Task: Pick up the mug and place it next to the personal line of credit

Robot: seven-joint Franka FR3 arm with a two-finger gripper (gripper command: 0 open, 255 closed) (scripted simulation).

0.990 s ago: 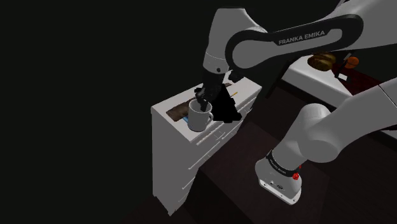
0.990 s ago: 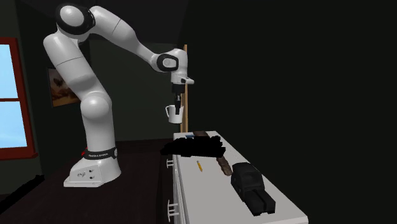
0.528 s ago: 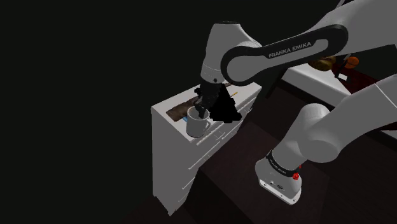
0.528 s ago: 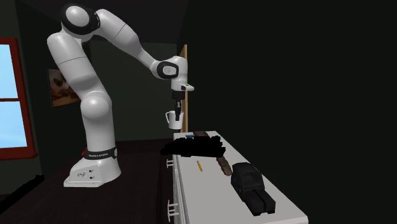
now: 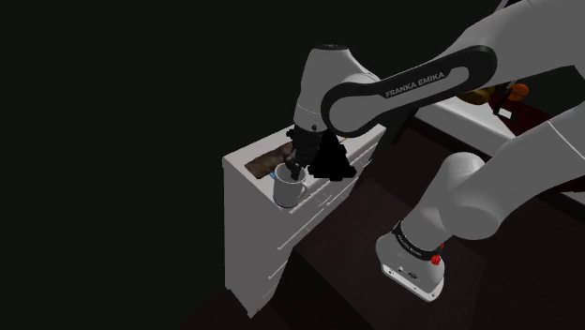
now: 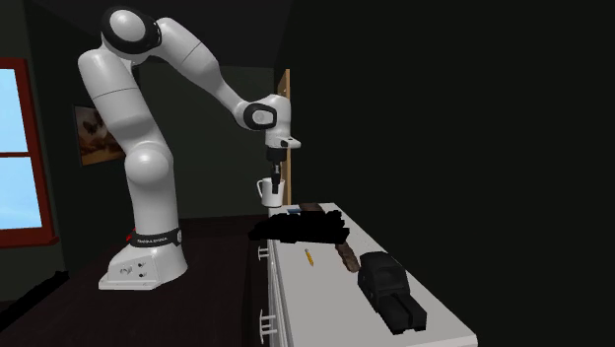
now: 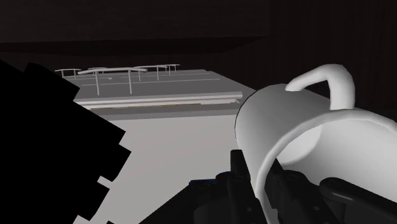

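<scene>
Lowered over the past second, the white mug [image 5: 289, 188] hangs low at the surface's [image 6: 325, 296] end nearest the arm's stand; whether it touches cannot be told. It is upright, long axis vertical and mouth up, with its handle turned away from the surface's length, toward the stand. The black pincer [image 7: 257, 184] is clamped on the mug's rim, one finger inside the cup and one outside.

The surface is the long white top of a chest of drawers [image 5: 253, 234] on a dark floor [image 6: 212, 251] in a dim room. A red-framed window [image 6: 15, 148] and a small picture [image 6: 96, 135] show on the wall beyond the surface's stand end. A wooden post [image 6: 287, 118] rises behind that end.

A jagged black shape [image 6: 299, 229] lies across the surface at the stand end, just beside the mug. Farther along the surface lie a yellow pencil [image 6: 308, 256] and a brown thing [image 6: 347, 258], and toward its other end a black boxy object [image 6: 389, 288].
</scene>
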